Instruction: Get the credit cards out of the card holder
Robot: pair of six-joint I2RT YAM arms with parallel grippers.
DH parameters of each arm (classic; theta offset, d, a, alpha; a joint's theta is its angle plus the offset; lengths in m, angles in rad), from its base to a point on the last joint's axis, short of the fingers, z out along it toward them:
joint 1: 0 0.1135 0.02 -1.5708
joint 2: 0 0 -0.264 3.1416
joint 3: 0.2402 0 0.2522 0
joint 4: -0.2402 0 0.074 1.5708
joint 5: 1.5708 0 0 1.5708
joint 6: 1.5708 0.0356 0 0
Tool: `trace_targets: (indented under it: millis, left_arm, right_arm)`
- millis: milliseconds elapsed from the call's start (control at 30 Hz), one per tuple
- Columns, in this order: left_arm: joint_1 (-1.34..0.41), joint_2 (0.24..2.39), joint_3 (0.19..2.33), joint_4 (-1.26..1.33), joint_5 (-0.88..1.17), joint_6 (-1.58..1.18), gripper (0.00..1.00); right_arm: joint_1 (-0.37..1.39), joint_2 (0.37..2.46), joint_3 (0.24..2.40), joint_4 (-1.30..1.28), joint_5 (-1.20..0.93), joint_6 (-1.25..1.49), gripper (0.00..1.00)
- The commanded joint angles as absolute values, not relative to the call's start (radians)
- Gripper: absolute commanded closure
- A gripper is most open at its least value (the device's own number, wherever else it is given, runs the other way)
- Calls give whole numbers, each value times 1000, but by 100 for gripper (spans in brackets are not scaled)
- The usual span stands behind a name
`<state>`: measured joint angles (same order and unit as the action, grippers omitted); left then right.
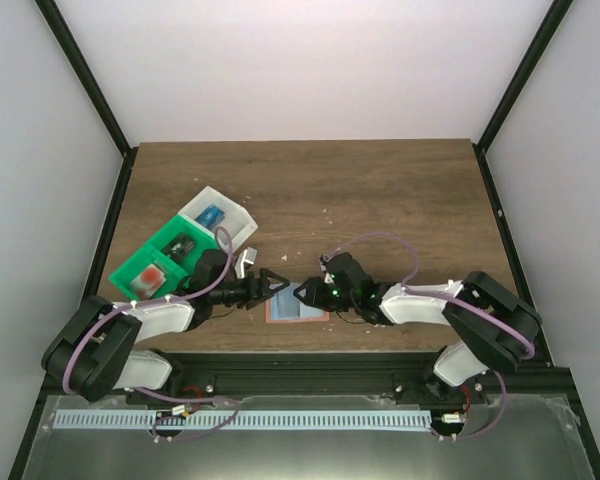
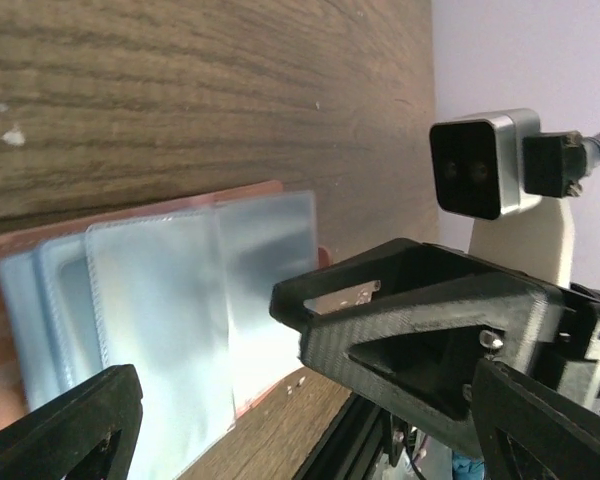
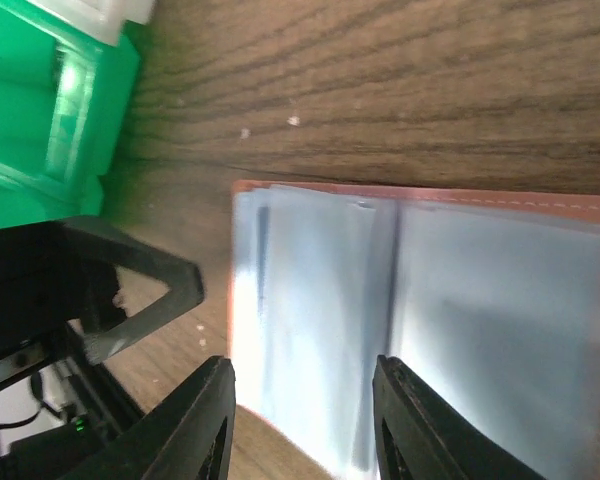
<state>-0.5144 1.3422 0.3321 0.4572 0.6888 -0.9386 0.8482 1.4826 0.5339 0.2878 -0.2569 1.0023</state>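
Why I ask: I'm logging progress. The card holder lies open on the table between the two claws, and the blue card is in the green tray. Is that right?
Not quite. The top view shows the blue card in the white tray, not the green tray. The rest holds: the card holder lies open on the table between the left claw and right claw.

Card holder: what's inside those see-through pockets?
In the card holder, only pale, empty-looking pockets show; no card visible. Lower pocket layers are covered by the top ones.
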Motion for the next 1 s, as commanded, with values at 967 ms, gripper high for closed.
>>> trace_targets:
  millis: [967]
  left_arm:
    - [-594,1364,287,555,693,-989,16]
  right_arm:
    - [857,1643,506,330,-236,997,100]
